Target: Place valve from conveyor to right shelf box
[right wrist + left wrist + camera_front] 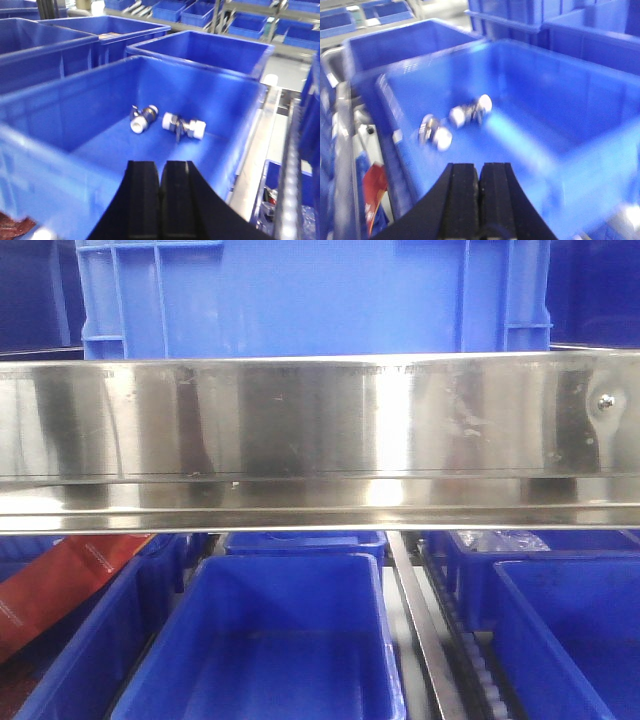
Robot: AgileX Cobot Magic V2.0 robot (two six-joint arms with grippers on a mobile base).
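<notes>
Two valves lie on the floor of a blue box on the conveyor. In the left wrist view they are blurred: one valve [436, 132] to the left and another valve [470, 112] beside it. My left gripper [479, 167] hovers over the box's near side, shut and holding nothing. The right wrist view shows the same box [75, 105], with a valve [142, 118] and a second valve [184, 125] side by side. My right gripper [160, 165] is shut and empty above the near wall. The conveyor is in view.
The conveyor's shiny steel side crosses the front view, with a blue crate [300, 295] above it and blue bins [260, 640] below. A red packet [50, 590] lies at the lower left. More blue boxes [200, 50] crowd around.
</notes>
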